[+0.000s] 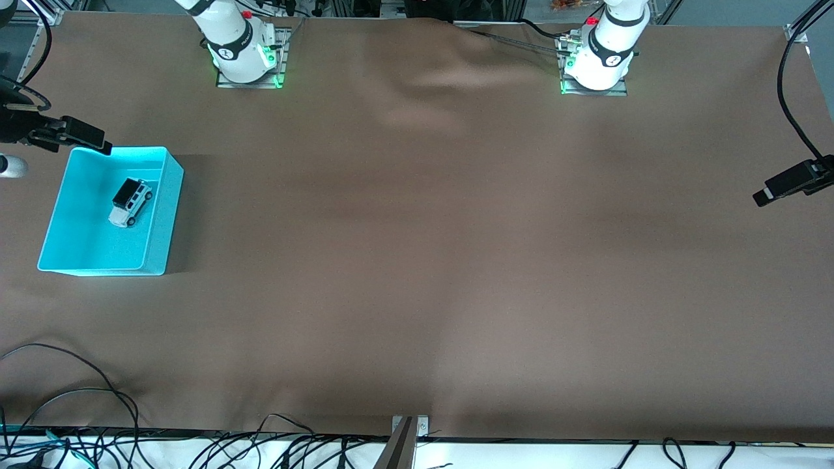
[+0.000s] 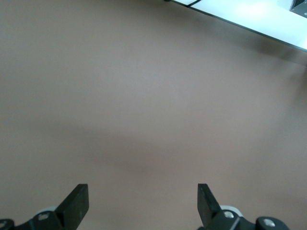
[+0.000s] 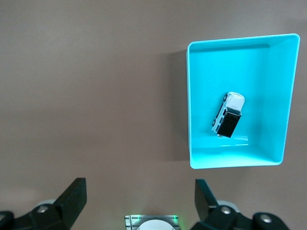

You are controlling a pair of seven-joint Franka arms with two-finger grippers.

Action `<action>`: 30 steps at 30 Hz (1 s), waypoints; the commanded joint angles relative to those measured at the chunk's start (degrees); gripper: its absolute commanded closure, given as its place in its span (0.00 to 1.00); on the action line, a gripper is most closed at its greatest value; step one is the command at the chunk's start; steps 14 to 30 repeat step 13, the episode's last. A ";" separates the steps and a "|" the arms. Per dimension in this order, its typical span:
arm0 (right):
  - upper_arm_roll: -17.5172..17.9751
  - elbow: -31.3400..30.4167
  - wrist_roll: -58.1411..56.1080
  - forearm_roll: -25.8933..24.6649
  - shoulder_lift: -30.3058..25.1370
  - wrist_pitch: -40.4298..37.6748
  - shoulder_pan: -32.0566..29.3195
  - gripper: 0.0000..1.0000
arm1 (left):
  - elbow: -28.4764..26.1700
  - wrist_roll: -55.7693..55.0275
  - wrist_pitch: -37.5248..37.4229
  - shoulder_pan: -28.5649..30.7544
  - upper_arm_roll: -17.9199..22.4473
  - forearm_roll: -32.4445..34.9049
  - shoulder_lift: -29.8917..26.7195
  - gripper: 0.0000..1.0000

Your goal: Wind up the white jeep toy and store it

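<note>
Storage step judged complete: toy in bin, both arms clear.

I found the table [image 1: 417,260] bare but for the turquoise bin [image 1: 171,215] at the right arm's end, holding only the white jeep toy [image 1: 130,202], upright on its wheels. The right gripper [image 3: 139,201] hung high above the table, near the bin, jaws spread and empty; the left gripper [image 2: 143,203] waited likewise over bare cloth. I judged nothing further was called for.
</note>
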 commanded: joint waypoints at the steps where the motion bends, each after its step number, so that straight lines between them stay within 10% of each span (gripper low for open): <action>1: 0.41 1.20 -1.25 -0.36 -0.32 -1.45 -0.28 0.00 | 0.66 0.67 -0.33 0.21 0.28 -1.65 -0.36 0.00; 30: 0.68 1.20 -0.82 -0.18 -0.40 -1.45 -0.02 0.00 | 0.75 -0.03 -0.24 0.74 0.99 -3.93 -0.35 0.00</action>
